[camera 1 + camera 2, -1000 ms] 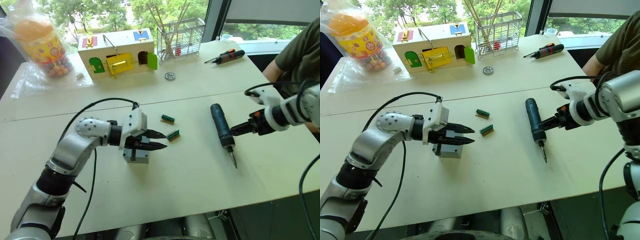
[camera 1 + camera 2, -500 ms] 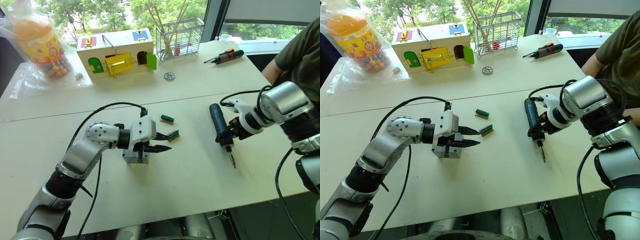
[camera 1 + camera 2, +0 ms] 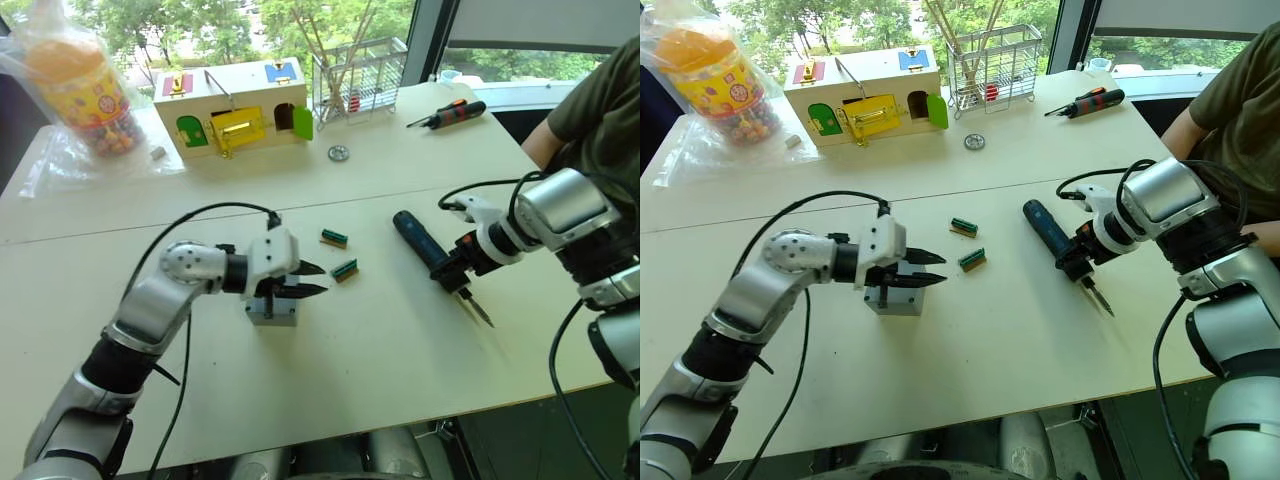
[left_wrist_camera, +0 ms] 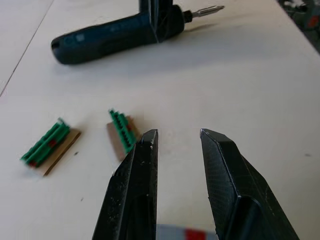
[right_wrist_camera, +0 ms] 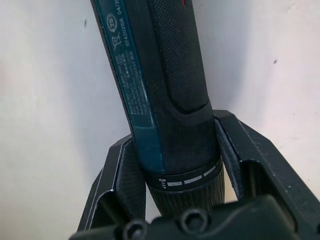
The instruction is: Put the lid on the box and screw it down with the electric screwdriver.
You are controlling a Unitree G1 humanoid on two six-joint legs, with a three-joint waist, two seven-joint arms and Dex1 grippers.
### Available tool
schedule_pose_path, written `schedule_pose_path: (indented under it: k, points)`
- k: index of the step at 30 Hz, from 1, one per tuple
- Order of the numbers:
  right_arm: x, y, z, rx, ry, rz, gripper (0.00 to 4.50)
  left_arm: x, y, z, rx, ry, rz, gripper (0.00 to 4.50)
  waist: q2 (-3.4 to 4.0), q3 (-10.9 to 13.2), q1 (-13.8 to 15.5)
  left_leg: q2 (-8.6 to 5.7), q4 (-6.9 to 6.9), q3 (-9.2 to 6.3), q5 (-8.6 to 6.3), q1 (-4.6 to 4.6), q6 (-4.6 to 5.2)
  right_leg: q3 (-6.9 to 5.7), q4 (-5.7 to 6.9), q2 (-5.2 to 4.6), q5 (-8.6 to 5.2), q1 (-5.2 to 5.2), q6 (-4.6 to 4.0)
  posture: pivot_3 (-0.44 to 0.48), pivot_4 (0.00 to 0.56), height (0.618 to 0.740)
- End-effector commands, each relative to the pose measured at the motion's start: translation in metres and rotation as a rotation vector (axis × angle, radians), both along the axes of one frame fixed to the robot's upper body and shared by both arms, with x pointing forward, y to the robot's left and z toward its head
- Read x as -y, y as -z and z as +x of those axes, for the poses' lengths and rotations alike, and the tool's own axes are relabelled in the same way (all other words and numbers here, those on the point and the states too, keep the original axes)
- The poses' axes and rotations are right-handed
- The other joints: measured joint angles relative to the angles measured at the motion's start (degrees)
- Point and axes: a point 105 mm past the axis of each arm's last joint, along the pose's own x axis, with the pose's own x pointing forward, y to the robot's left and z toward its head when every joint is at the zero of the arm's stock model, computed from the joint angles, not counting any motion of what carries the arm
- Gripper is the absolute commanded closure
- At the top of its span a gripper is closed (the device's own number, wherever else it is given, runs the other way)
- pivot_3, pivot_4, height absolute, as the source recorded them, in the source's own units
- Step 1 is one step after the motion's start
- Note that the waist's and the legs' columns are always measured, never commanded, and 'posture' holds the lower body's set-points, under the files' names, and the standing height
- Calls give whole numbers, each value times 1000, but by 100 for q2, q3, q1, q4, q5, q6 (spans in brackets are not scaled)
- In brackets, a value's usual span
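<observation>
The right pincer (image 3: 1077, 262) is clamped around the long, thick, dark blue-black cylindrical electric screwdriver (image 3: 1050, 230) near its collar, just behind the thin metal bit (image 3: 1098, 298); the tool lies slanted on the pale worktop (image 3: 1020, 350), its butt end pointing toward the far side and the bit toward the near edge. In the right wrist view the two black fingers (image 5: 125, 175) press on either side of the barrel (image 5: 165, 75), which looks like a firm hold low on the body. The left pincer (image 3: 300, 280) hovers just above the small square grey plastic box (image 3: 272, 310), its fingers (image 4: 135, 185) apart and holding nothing; a sliver of grey with a red mark (image 4: 192, 234) shows beneath them. Two small green connector blocks (image 4: 120, 131) lie just beyond the box. Whether the lid is already seated I cannot tell, since the left pincer covers the box's top. To do this step well, the right arm should lift the tool clear of the worktop without dragging the bit, bring it upright over a screw hole, and keep the grip from slipping along the barrel, while the left pincer steadies the box so it does not twist under the driving force.
</observation>
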Motion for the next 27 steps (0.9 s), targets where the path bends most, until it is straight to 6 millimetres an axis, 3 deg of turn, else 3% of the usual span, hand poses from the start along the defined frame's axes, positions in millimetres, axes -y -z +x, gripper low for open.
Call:
schedule_pose_path:
  k: [1,4,8,11,13,20,23,27]
  points:
    - [-11,-89,29,320,45,170,2746,-21,-20,8,12,-53,-54,3171,20,12,3,0,-3,3,0,-3,0,3,5,-1,0,-11,0,0,150,740]
    - [-32,-138,30,509,35,408,2746,-38,-31,9,-22,-95,-79,3171,22,13,5,5,-16,1,2,-38,-4,-4,29,0,0,-63,0,0,150,740]
    - [-60,-195,18,968,-10,747,2746,-55,-33,3,-87,-127,-68,3171,11,7,-11,7,-10,-22,7,-61,-13,-26,41,-1,0,-78,-1,0,150,740]
    - [-81,-203,-10,1057,-20,1123,2746,-62,-29,1,-143,-159,-60,3171,14,8,-9,2,2,-23,14,-61,-23,-24,48,-2,0,-70,0,0,150,740]
    - [-97,-199,-23,1073,-49,1258,2746,-64,-25,-1,-174,-167,-55,3171,17,9,22,-1,11,-32,16,-59,-25,-25,54,-1,0,-61,0,0,150,740]
    - [-170,-140,-58,1118,-336,1108,2746,-67,-16,-10,-226,-180,1,3171,16,9,-145,-17,9,-39,16,-56,-23,-12,56,-1,0,-55,0,0,150,740]
    - [-183,-110,-63,1092,-378,1089,2746,-68,-1,-8,-244,-212,21,3171,19,7,-199,-6,-10,-38,16,-36,-24,-13,57,3,0,-53,0,0,150,740]
    - [-194,-89,-62,1094,-387,1058,2746,-68,13,-10,-254,-223,44,3171,18,7,-224,-6,-17,-37,16,-26,-24,-13,57,5,0,-48,0,0,150,740]
